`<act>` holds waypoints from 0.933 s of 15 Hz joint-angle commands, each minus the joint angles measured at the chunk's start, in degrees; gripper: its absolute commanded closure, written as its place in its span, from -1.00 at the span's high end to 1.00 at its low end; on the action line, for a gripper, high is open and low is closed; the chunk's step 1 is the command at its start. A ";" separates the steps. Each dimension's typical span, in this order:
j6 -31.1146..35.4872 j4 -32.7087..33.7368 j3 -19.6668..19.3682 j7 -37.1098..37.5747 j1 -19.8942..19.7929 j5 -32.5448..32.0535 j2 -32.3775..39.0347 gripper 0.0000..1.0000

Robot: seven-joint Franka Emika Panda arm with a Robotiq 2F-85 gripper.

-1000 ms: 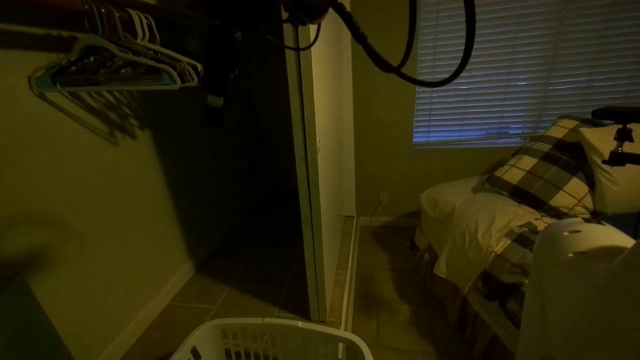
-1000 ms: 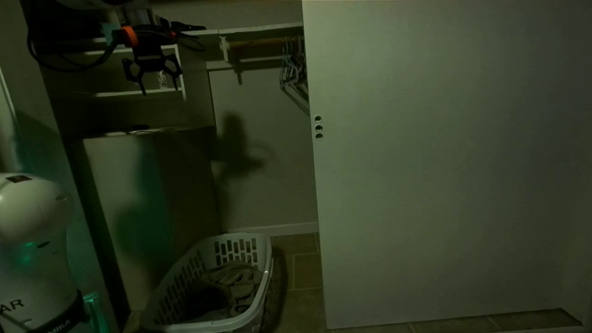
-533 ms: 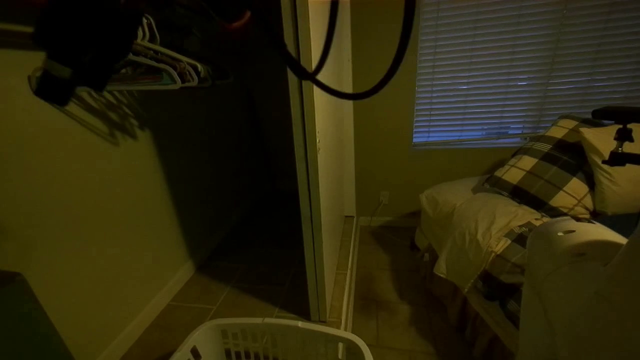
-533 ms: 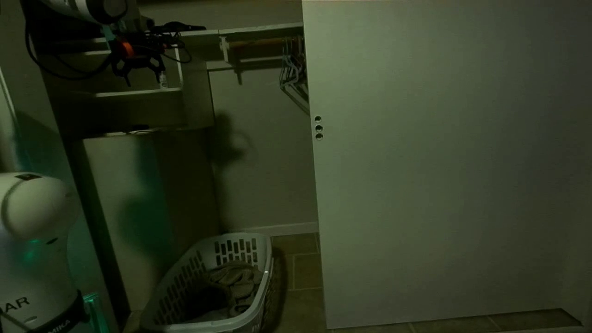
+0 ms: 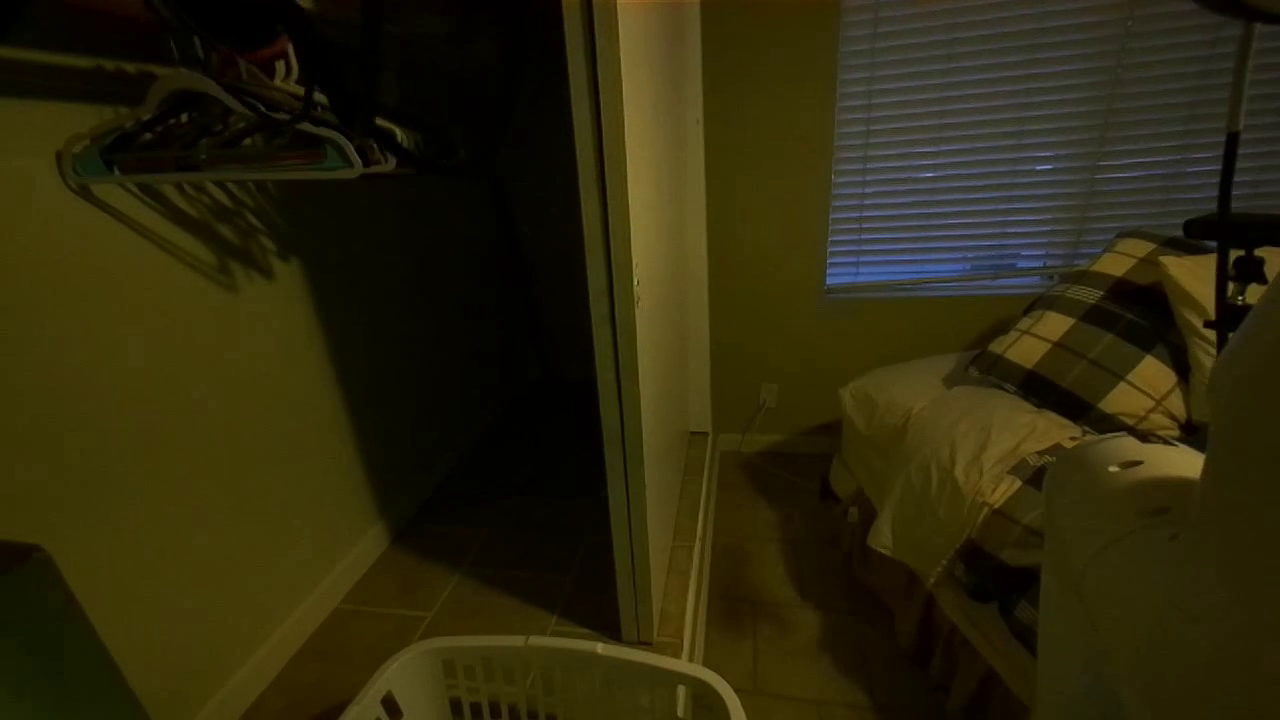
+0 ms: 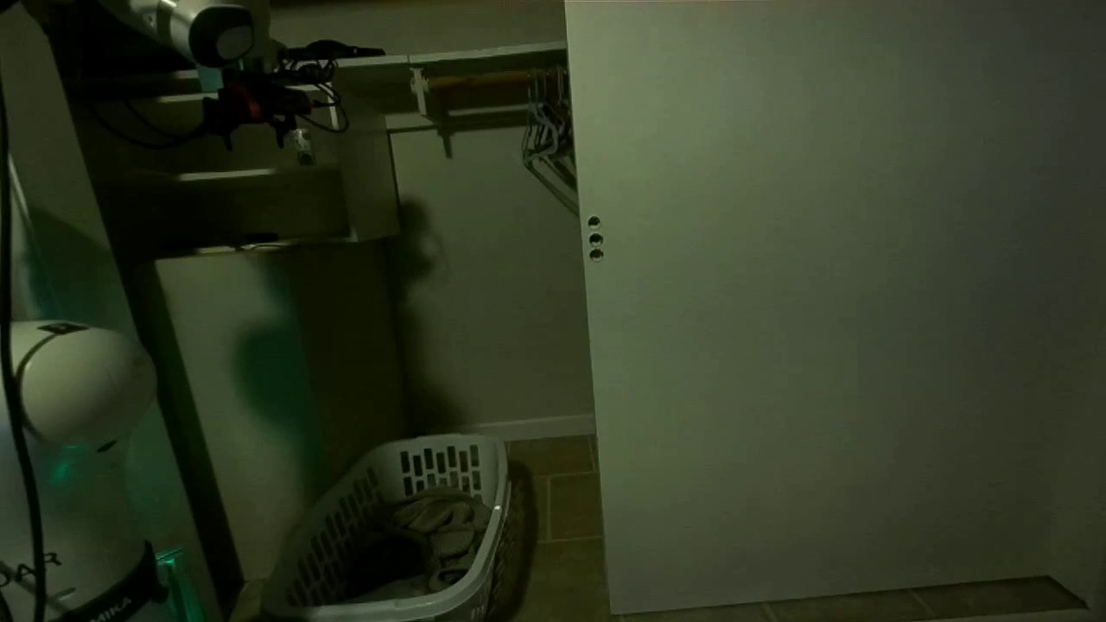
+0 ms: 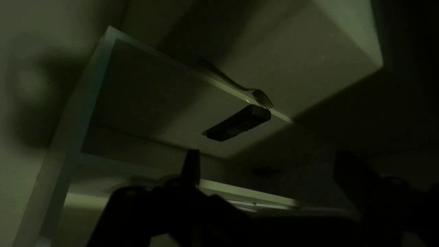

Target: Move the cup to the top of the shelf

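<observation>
A small pale patterned cup-like object [image 6: 302, 147] stands on the middle shelf [image 6: 259, 174] of the closet unit in an exterior view. It is not visible in the wrist view. My gripper [image 6: 256, 142] is in front of that compartment, fingers pointing down, just left of the cup-like object; I cannot tell whether they touch. In the wrist view the gripper [image 7: 267, 159] is open, its dark fingers [image 7: 192, 168] wide apart with nothing seen between them. The shelf top [image 6: 371, 62] runs above, partly hidden by the arm.
In the wrist view a dark remote [image 7: 238, 123] and a fork [image 7: 233, 82] lie by a shelf edge. Hangers [image 6: 544, 147] hang right of the unit. A laundry basket [image 6: 497, 527] with cloth stands on the floor. A sliding door [image 6: 821, 302] covers the right side.
The gripper has moved up and left in an exterior view, and looks smaller, deeper toward the shelves. The arm and cable have shifted. The cup-like object stays in about the same place.
</observation>
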 commanded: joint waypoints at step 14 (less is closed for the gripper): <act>4.26 6.53 8.90 14.47 -5.08 -4.00 5.56 1.00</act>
